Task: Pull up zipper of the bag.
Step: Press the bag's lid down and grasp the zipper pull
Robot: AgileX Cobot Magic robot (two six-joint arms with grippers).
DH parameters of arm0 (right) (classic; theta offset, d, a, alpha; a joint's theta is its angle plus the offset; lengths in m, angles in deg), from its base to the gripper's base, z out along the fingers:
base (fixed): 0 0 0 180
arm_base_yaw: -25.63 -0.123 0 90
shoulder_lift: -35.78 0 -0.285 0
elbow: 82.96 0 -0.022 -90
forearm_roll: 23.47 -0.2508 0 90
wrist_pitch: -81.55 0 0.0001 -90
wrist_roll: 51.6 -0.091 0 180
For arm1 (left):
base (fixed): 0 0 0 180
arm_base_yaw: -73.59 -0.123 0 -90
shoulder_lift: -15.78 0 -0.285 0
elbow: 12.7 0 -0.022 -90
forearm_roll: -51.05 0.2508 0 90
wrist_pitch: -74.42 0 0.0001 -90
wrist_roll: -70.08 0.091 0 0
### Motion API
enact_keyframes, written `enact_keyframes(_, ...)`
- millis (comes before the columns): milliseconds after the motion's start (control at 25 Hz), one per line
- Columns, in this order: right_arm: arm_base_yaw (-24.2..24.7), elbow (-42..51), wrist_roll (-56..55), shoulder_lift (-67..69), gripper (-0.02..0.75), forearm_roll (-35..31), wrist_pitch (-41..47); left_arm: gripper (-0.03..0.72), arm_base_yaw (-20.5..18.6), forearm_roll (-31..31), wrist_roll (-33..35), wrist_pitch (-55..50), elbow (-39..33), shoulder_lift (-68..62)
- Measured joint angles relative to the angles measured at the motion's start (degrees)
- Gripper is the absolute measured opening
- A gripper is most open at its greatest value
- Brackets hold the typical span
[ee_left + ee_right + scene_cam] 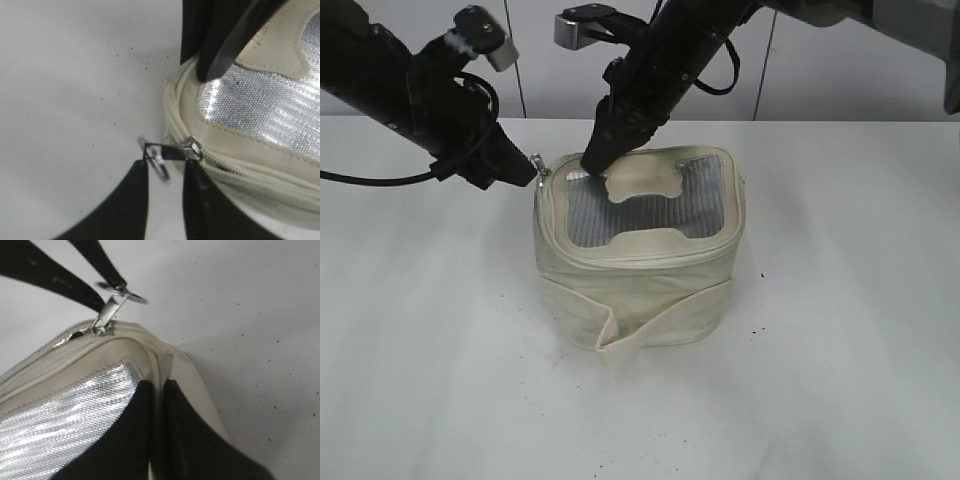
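Observation:
The cream bag [640,270] stands mid-table, its lid with the grey window facing up. The zipper track [552,215] runs round the lid rim. One silver pull [537,162] sticks out at the back left corner; a second pull is not in view. My left gripper [528,170] is closing on that pull [165,152] between its fingertips [165,167], with the ring hanging below. My right gripper [592,160] is pinched on the lid rim [157,387] near the same corner. The pull [111,307] also shows in the right wrist view.
The bag sits on a white table [840,350] with small dark specks. A pale panelled wall runs behind it. Both arms reach in from the back, over the bag's far side.

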Motion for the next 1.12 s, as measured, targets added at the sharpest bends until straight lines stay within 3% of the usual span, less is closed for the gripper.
enact_keyframes(80,0.0,0.0,-0.31,0.0,0.017,0.06,0.0,0.033,0.0,0.93,0.0,-0.23,0.0,0.0)
enact_keyframes(160,0.0,0.0,-0.59,0.0,0.017,0.12,0.0,-0.002,0.0,2.54,-0.42,-0.71,0.0,0.0)
enact_keyframes(400,0.0,0.0,-0.93,0.0,0.017,0.18,0.0,-0.003,0.06,7.91,-4.06,-3.37,0.0,0.95)
enact_keyframes(880,-0.44,-2.63,-5.22,0.2,0.016,2.85,0.72,-0.003,0.06,7.72,-14.08,-19.69,0.04,1.73)
enact_keyframes(1120,-0.44,-2.86,-5.91,0.26,0.016,3.19,0.72,-0.003,4.44,8.19,-22.21,-24.75,0.04,1.86)
